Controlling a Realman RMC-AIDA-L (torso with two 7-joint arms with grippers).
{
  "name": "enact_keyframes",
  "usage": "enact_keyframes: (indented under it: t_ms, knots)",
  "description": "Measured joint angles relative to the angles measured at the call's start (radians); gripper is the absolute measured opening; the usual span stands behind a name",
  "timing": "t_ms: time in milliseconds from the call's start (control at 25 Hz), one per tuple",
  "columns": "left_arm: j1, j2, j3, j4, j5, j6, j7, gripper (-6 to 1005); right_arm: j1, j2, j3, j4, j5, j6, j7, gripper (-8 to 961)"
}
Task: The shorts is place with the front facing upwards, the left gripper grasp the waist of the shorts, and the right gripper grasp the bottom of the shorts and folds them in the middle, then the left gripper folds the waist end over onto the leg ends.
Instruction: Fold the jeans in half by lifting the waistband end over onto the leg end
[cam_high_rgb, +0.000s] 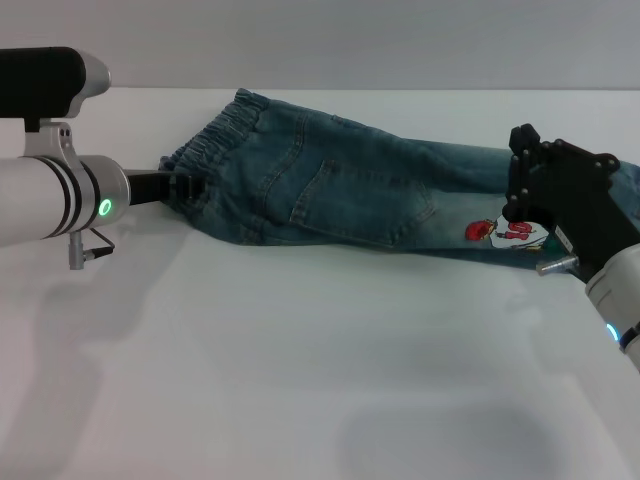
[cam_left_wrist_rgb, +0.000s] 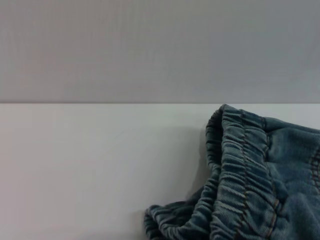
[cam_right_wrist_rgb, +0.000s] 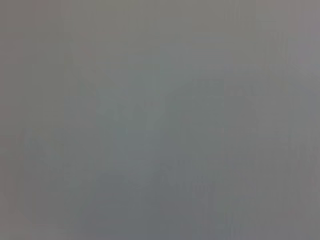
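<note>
The blue denim shorts (cam_high_rgb: 350, 185) lie stretched across the far part of the white table (cam_high_rgb: 300, 360), narrowed along their length with one patch pocket facing up. The ruffled waist (cam_high_rgb: 215, 140) is at the left end. My left gripper (cam_high_rgb: 190, 187) reaches in from the left, closing on the bunched near corner of that band. The left wrist view shows the gathered waist (cam_left_wrist_rgb: 240, 170) close up, without my fingers. At the right end my right gripper (cam_high_rgb: 518, 215) sits over the bottom of the shorts, just above the cartoon print (cam_high_rgb: 510, 232), hiding the hem there.
A plain grey wall stands behind the table's far edge (cam_high_rgb: 400, 90). The right wrist view holds only a blank grey surface. White tabletop spreads in front of the shorts toward me.
</note>
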Motion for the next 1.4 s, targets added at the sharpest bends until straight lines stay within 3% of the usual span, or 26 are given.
enact_keyframes:
  t_ms: [80, 320, 520, 680, 960, 1160, 1320, 1400]
  knots:
    - [0.001, 0.000, 0.000, 0.006, -0.001, 0.007, 0.000, 530, -0.002, 0.000, 0.003, 0.008, 0.000, 0.007, 0.000, 15]
    - [0.007, 0.000, 0.001, 0.007, -0.002, 0.016, 0.000, 262, -0.014, 0.000, 0.007, 0.024, -0.001, 0.012, -0.004, 18]
    - [0.031, 0.000, 0.004, -0.043, -0.002, 0.017, -0.001, 98, -0.015, 0.000, 0.007, 0.023, -0.001, 0.012, -0.005, 20]
    - [0.044, 0.000, 0.004, -0.072, -0.003, 0.013, -0.002, 83, -0.017, 0.000, 0.009, 0.021, 0.001, 0.012, -0.003, 22]
    - [0.131, 0.000, 0.008, -0.242, -0.003, -0.017, -0.010, 56, -0.009, 0.003, 0.021, 0.001, 0.005, 0.013, -0.002, 25]
    - [0.177, 0.000, 0.009, -0.365, -0.003, -0.068, -0.013, 56, 0.033, 0.005, 0.032, -0.056, 0.025, 0.016, 0.001, 28]
    - [0.181, 0.000, 0.009, -0.379, -0.003, -0.075, -0.013, 56, 0.080, 0.006, 0.033, -0.107, 0.035, 0.032, 0.023, 30]
    - [0.208, 0.000, 0.012, -0.479, -0.003, -0.118, -0.023, 56, 0.119, 0.007, 0.028, -0.152, 0.060, 0.036, 0.029, 30]
